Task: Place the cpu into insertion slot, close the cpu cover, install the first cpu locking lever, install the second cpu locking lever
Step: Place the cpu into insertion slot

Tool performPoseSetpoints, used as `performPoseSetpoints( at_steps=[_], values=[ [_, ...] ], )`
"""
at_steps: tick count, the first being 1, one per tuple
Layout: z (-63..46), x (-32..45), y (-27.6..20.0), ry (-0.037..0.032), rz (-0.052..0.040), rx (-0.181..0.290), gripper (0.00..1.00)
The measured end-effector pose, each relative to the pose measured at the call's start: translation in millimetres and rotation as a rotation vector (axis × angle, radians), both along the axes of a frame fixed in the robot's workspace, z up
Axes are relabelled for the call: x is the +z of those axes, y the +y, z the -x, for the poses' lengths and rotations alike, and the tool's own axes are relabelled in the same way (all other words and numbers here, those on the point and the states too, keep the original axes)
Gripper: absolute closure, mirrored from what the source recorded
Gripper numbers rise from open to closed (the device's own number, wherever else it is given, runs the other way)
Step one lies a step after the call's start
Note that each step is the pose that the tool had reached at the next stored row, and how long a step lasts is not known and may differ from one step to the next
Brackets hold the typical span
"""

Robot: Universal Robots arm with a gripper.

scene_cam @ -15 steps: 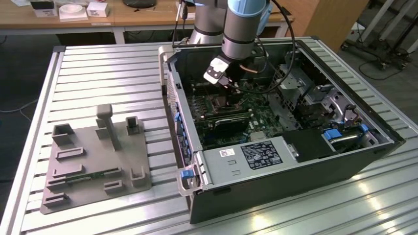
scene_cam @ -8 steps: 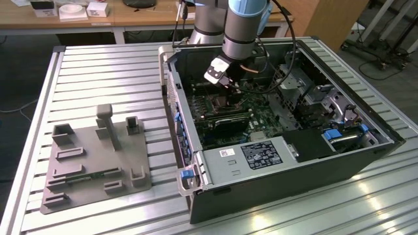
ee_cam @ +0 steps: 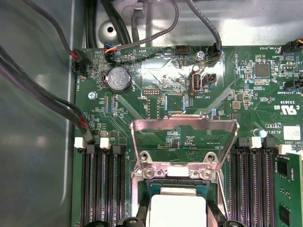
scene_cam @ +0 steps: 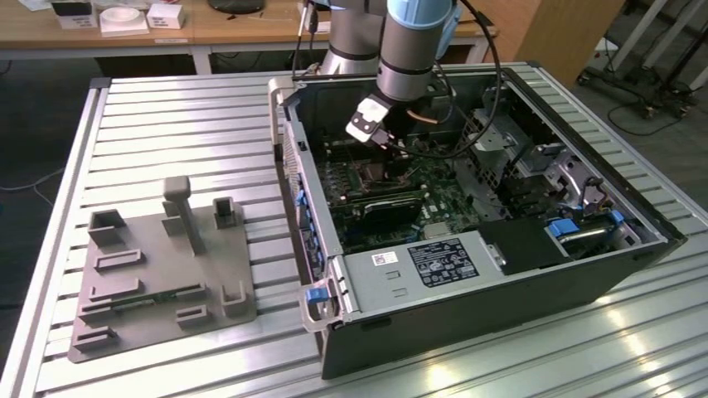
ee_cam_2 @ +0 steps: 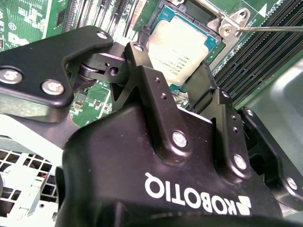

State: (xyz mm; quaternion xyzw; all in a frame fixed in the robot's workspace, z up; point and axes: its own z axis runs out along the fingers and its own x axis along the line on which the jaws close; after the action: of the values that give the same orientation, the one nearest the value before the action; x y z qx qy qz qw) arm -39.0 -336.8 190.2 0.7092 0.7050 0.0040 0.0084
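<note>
In both wrist views the cpu [ee_cam_2: 182,45] [ee_cam: 177,208], a square chip with a silvery top, lies level in the insertion slot [ee_cam: 177,187] on the green motherboard. My gripper [ee_cam_2: 173,61] [ee_cam: 177,221] is shut on the cpu, one black finger [ee_cam_2: 142,71] against each of two opposite edges. The cpu cover [ee_cam: 184,125], a thin silver frame, stands raised on its hinge just beyond the slot. A thin locking lever [ee_cam_2: 272,28] runs beside the slot's corner. In the exterior view my gripper [scene_cam: 374,137] reaches down inside the open computer case [scene_cam: 332,282], over the slot [scene_cam: 370,172].
Rows of black memory slots [ee_cam: 102,184] [ee_cam: 251,182] flank the insertion slot on both sides. Cables [ee_cam: 42,94] run along the case wall. A grey fixture plate [scene_cam: 161,274] sits on the slatted table at the exterior view's left. Drive bays and a black box [scene_cam: 526,245] fill the case's near end.
</note>
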Motion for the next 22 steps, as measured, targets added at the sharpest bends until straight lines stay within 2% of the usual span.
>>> performPoseSetpoints(
  at_steps=[22],
  values=[
    [0.1,-0.7,-0.8,0.0011,0.0018,0.007,0.45]
  ],
)
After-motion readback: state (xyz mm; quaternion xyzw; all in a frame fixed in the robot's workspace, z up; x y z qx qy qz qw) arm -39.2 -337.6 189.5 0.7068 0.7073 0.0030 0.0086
